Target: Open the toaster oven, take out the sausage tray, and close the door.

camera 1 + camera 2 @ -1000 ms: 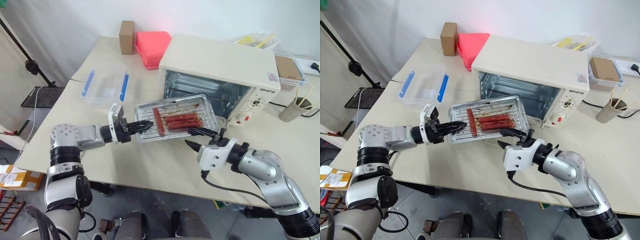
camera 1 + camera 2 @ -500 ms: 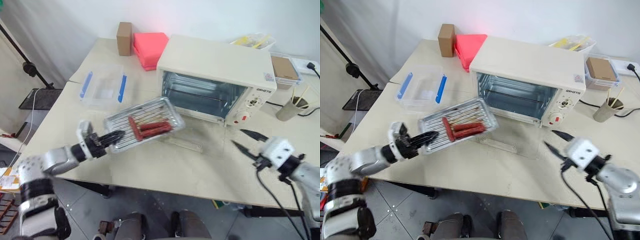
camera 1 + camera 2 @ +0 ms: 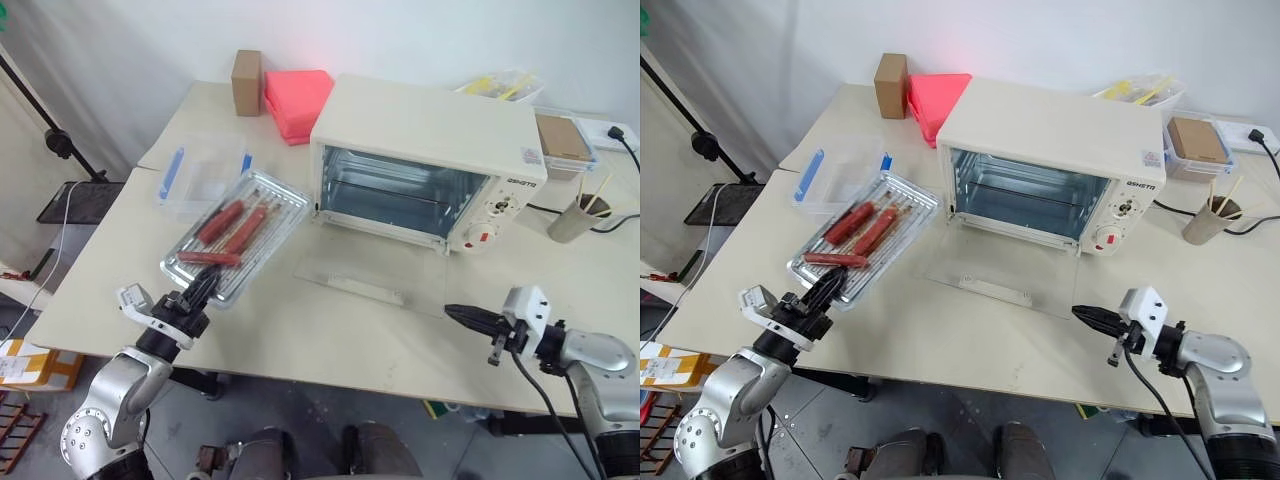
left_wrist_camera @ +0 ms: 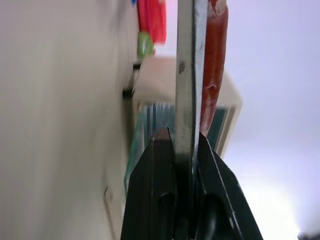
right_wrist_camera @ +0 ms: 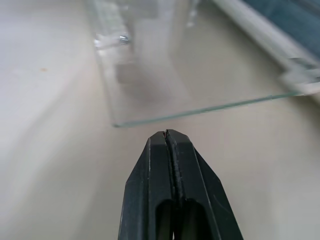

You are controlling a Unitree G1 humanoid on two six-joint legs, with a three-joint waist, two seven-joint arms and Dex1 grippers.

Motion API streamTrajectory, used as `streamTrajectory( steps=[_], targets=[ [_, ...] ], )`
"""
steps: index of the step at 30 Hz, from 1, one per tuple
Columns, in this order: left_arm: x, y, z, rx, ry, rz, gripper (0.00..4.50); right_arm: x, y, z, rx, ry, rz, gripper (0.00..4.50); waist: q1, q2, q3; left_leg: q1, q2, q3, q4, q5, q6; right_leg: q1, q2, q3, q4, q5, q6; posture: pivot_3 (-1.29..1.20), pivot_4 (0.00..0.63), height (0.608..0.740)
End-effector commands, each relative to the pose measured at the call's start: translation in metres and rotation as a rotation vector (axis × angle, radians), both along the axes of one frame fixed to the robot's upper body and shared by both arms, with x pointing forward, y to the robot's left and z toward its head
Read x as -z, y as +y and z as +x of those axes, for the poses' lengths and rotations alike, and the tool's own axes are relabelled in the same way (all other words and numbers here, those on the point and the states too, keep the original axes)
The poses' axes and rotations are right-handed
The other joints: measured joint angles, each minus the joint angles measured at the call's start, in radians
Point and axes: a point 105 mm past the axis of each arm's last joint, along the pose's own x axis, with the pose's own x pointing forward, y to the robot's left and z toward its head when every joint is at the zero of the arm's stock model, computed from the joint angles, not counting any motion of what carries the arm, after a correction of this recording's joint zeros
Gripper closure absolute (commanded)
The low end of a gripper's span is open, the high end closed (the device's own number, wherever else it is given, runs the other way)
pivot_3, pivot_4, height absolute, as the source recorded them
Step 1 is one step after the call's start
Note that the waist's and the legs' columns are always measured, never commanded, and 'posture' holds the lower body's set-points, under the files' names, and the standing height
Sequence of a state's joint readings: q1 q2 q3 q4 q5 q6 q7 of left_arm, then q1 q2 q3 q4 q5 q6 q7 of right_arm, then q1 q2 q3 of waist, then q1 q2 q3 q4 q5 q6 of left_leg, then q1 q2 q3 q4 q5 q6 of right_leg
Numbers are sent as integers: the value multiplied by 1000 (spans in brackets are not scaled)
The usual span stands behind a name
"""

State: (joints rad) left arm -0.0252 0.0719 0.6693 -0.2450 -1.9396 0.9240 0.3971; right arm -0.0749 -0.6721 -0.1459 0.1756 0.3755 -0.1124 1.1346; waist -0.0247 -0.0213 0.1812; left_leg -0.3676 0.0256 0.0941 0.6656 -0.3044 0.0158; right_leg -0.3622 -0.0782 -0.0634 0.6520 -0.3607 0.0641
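Gripping the near rim of the sausage tray at lower left, the left gripper is clamped tight; lower it flat onto the desk so no sausage rolls; centre, the toaster oven gapes, its door lying flat; lower right, the right gripper hovers closed, empty.

A pale beige worktop fills the middle of the frame, made of adjoining slabs. Behind it, across the top, runs a plain white wall. At far left a black stand leans over grey floor, lower centre.
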Motion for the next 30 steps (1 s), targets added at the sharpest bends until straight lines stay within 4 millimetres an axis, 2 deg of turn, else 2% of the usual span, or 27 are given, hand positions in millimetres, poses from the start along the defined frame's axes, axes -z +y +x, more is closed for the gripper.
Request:
streamTrajectory(
  steps=[1,6,10,12,14,17,19,20,23,27,30],
  targets=[
    [-16,7,-7,-78,-44,-23,4500,-11,12,1,-66,-38,49,4472,1,0,0,0,0,0,0,0,0,0,0,0,0,0,0,0,150,740],
    [-18,6,-9,-140,-23,-61,4500,-31,16,1,-92,-113,154,4472,7,0,0,0,0,0,0,0,1,1,0,0,-3,0,0,0,150,740],
    [-22,-1,-11,-125,-28,-47,4500,-59,2,6,8,-173,268,4472,22,0,0,-1,0,0,-1,-1,2,1,0,0,-4,0,0,0,150,740],
    [-25,-4,-10,-118,-32,-34,4500,-81,-3,9,44,-224,320,4472,23,0,0,-1,0,0,-1,-2,2,1,0,0,-5,0,0,0,150,740],
    [-27,-4,-9,-118,-32,-29,4500,-90,-5,9,59,-237,344,4472,24,1,0,-1,0,0,-1,-2,2,1,0,0,-6,0,0,0,150,740],
    [-26,-12,-7,-47,-32,31,4500,-121,0,8,52,-263,438,4472,23,1,0,-2,0,-1,-2,-2,2,1,0,-1,-7,0,0,0,150,740],
    [-26,-17,-6,17,-54,75,4500,-129,4,3,23,-262,442,4472,24,1,1,-2,0,-1,-2,-2,2,1,1,-1,-7,0,0,0,150,740],
    [-23,-21,-5,48,-46,89,4500,-125,5,-2,1,-247,405,4472,24,1,1,-2,0,-1,-3,-2,2,1,1,-1,-8,0,0,0,150,740],
    [-13,-28,-5,157,-29,137,4500,-112,6,-21,-43,-184,328,3915,36,1,1,-3,0,-2,-3,-3,3,1,0,-1,-9,0,0,0,150,740],
    [1,-35,-4,336,-4,205,4500,-89,2,-44,-112,-175,152,2600,39,1,1,-3,0,-2,-4,-4,4,2,1,-1,-13,0,0,0,150,740],
    [11,-45,-5,506,26,252,4500,-82,-3,-54,-113,-184,106,1541,38,3,1,-2,0,-2,-4,-4,4,3,0,-1,-13,0,0,0,150,740]
  ],
)
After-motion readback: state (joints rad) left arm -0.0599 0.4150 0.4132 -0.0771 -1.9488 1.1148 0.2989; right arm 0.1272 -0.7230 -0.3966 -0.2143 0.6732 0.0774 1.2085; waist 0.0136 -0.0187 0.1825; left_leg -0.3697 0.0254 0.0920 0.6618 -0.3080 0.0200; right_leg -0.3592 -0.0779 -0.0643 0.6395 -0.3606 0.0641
